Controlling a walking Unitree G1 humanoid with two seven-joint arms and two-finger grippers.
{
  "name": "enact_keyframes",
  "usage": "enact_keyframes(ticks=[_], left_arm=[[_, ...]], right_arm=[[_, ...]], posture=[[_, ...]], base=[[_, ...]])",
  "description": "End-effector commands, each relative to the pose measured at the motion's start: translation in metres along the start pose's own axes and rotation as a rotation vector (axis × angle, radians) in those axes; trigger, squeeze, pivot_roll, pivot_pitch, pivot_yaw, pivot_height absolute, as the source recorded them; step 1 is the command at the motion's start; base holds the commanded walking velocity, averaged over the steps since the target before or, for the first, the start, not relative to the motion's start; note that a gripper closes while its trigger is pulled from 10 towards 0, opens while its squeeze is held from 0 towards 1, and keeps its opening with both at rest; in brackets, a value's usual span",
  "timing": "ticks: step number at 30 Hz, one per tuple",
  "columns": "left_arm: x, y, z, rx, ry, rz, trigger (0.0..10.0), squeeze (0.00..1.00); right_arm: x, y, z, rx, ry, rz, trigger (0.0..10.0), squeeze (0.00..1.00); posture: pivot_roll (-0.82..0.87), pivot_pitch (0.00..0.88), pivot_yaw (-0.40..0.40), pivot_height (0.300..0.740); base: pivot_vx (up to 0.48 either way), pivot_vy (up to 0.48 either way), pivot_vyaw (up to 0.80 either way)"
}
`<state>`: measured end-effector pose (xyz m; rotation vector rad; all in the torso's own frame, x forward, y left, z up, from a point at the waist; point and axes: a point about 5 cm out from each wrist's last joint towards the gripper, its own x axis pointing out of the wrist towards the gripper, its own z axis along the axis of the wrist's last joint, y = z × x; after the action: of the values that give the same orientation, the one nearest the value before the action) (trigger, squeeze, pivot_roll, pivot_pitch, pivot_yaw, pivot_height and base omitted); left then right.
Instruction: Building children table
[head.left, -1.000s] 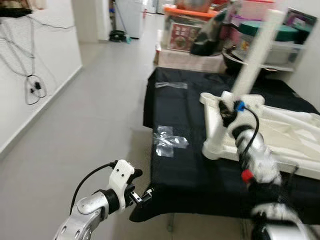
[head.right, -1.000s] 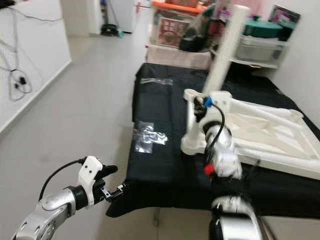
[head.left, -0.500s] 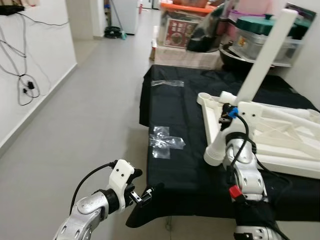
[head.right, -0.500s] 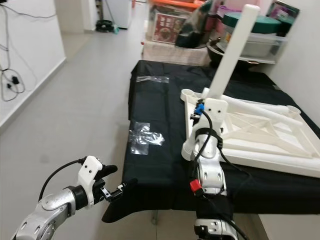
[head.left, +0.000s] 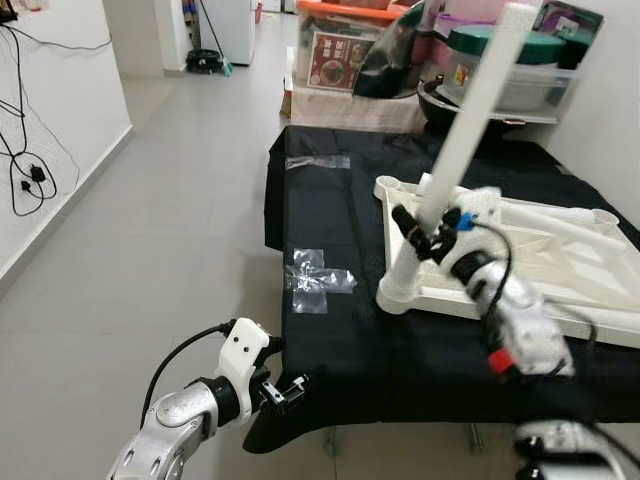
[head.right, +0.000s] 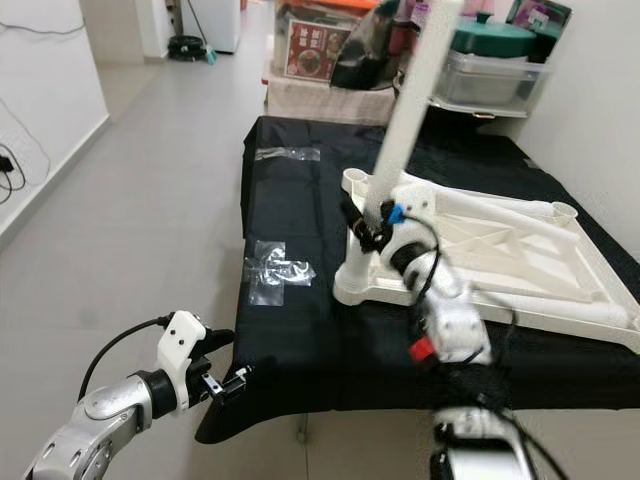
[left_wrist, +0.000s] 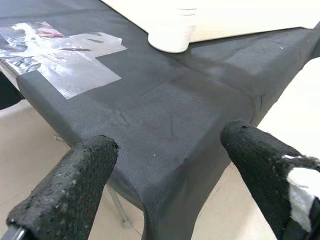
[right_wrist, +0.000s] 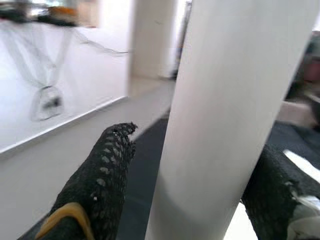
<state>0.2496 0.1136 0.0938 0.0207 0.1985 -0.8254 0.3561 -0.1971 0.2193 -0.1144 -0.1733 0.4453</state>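
A white table frame (head.left: 560, 250) lies upside down on the black-covered table (head.left: 330, 340). My right gripper (head.left: 420, 228) is open around the lower part of a long white table leg (head.left: 475, 110). The leg rises tilted to the right, above the frame's near-left corner post (head.left: 400, 280). In the right wrist view the leg (right_wrist: 220, 115) sits between the two black fingers (right_wrist: 107, 170). My left gripper (head.left: 285, 390) hangs low by the table's front-left corner. It is open with nothing in it, and the black cloth corner (left_wrist: 170, 165) lies ahead of its fingers.
Clear tape patches (head.left: 315, 280) stick to the cloth at the left side. Storage boxes and pots (head.left: 350, 60) crowd the space behind the table. Open grey floor (head.left: 150, 230) lies to the left, bounded by a white wall with hanging cables (head.left: 30, 170).
The view has shifted. My right forearm has swung out to the right, its open fingers around the leg, which stands in the frame's near-left corner. The left arm has stayed put.
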Motion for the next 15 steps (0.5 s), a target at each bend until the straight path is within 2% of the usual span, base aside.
enact_keyframes(ticks=[1, 2, 4, 8, 9, 10, 11, 12, 15], left_arm=[[0.001, -0.001, -0.001, 0.002, 0.004, -0.001, 10.0, 0.00], [0.001, -0.001, -0.001, 0.002, 0.004, -0.001, 10.0, 0.00], [0.002, -0.001, -0.001, 0.005, 0.005, -0.003, 10.0, 0.00], [0.002, -0.001, -0.001, 0.006, 0.005, -0.003, 10.0, 0.00], [0.003, -0.001, -0.001, 0.008, 0.004, -0.003, 10.0, 0.00], [0.003, -0.001, -0.001, 0.009, 0.003, -0.002, 10.0, 0.00], [0.003, -0.001, -0.001, 0.009, 0.003, -0.002, 10.0, 0.00], [0.004, -0.001, 0.000, 0.011, 0.002, -0.002, 10.0, 0.00], [0.003, 0.000, 0.000, 0.013, 0.000, 0.001, 10.0, 0.00]], right_arm=[[0.002, 0.002, -0.002, 0.018, 0.008, 0.089, 10.0, 0.00], [0.002, 0.002, -0.002, 0.018, 0.008, 0.089, 10.0, 0.00], [0.002, -0.012, -0.005, 0.012, 0.063, 0.115, 10.0, 0.00], [0.006, -0.016, -0.006, 0.029, 0.072, 0.092, 10.0, 0.00], [0.007, -0.018, -0.008, 0.032, 0.080, 0.083, 6.9, 0.00], [0.009, -0.019, -0.010, 0.027, 0.087, 0.073, 3.1, 0.00], [0.009, -0.019, -0.010, 0.027, 0.087, 0.073, 3.1, 0.00], [0.009, -0.020, -0.012, 0.027, 0.091, 0.066, 0.0, 0.00], [0.009, -0.023, -0.013, 0.030, 0.095, 0.079, 0.0, 0.00]], posture=[[0.01, 0.000, -0.129, 0.740], [0.01, 0.000, -0.129, 0.740], [0.01, 0.000, -0.128, 0.740], [0.01, 0.000, -0.129, 0.740], [0.02, 0.000, -0.130, 0.740], [0.02, 0.000, -0.131, 0.740], [0.02, 0.000, -0.131, 0.740], [0.02, 0.000, -0.131, 0.740], [0.02, 0.000, -0.131, 0.740]], base=[[0.000, 0.000, 0.00], [0.000, 0.000, 0.00], [0.000, 0.000, 0.00], [0.000, 0.000, 0.00], [0.000, 0.000, 0.00], [0.000, 0.000, 0.00], [0.000, 0.000, 0.00], [0.000, 0.000, 0.00], [0.000, 0.000, 0.00]])
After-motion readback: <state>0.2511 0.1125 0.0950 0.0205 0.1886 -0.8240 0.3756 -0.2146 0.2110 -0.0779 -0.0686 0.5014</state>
